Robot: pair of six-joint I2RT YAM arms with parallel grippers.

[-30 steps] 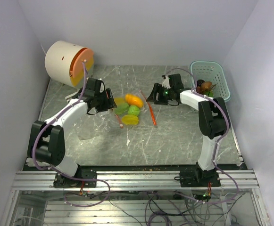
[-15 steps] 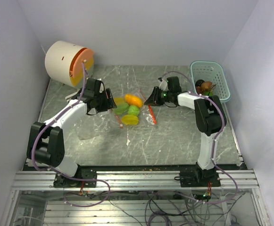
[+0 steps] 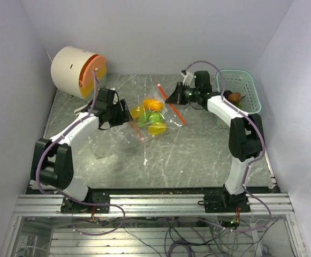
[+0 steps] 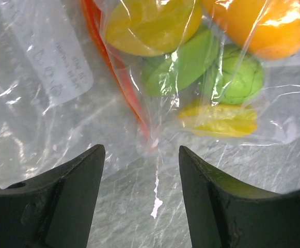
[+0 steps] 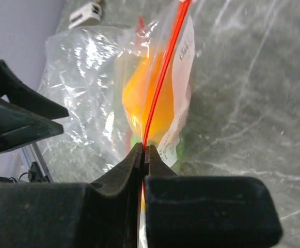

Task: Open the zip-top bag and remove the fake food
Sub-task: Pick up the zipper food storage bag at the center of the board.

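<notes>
Right gripper (image 5: 143, 150): jaws squeezed tight together, and it's got the red-orange zip strip (image 5: 162, 77) pinched right between the tips!
Left gripper (image 4: 142, 155): jaws standing well apart, nothing between them, poised at the bag's crinkled edge; whether it touches the plastic, can't tell.
Zip-top bag (image 3: 150, 115): mid-table, stretched between the two grippers on the marbled table (image 3: 198, 155).
Fake food (image 4: 232, 77): inside the bag, with orange, green and yellow pieces bunched close together.
Basket (image 3: 249, 85): pale teal, far right corner, brown toy pieces (image 3: 234, 98) sitting in it.
</notes>
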